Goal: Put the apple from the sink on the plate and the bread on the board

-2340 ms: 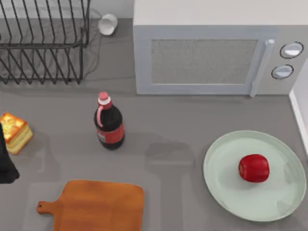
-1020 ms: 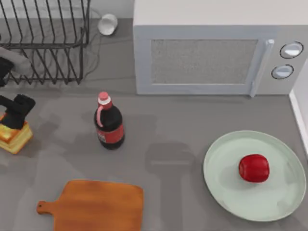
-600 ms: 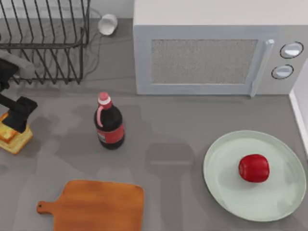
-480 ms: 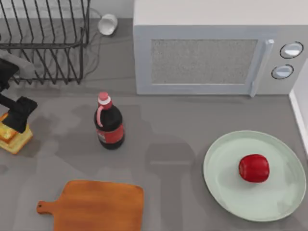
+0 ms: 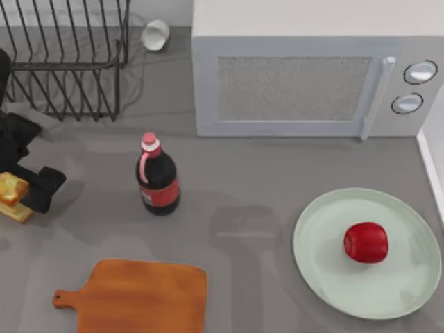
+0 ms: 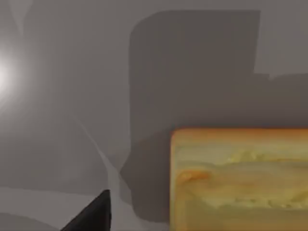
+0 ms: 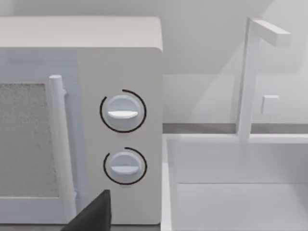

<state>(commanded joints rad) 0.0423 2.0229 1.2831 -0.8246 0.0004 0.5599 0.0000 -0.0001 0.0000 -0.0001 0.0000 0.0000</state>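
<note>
The bread [image 5: 10, 193] sits at the table's far left edge, golden on top with pale layered sides; it looms close in the left wrist view [image 6: 240, 178]. My left gripper [image 5: 26, 192] is down at it and open, one black fingertip [image 6: 94, 216] standing apart from the bread's side. The red apple [image 5: 365, 242] rests on the mint-green plate [image 5: 326, 277] at the right. The wooden board [image 5: 142, 295] lies at the front left with nothing on it. My right gripper is parked and open; its fingertip [image 7: 94, 214] faces the microwave knobs and the white sink [image 7: 240, 192].
A cola bottle [image 5: 157, 177] stands between the bread and the plate. The microwave [image 5: 305, 76] fills the back right. A black dish rack [image 5: 62, 59] and a tipped white cup [image 5: 155, 35] are at the back left.
My left arm came in from the left edge and over the bread. In the last half second it dropped lower, bringing its finger beside the bread. Apple, plate, board and bottle stayed put.
</note>
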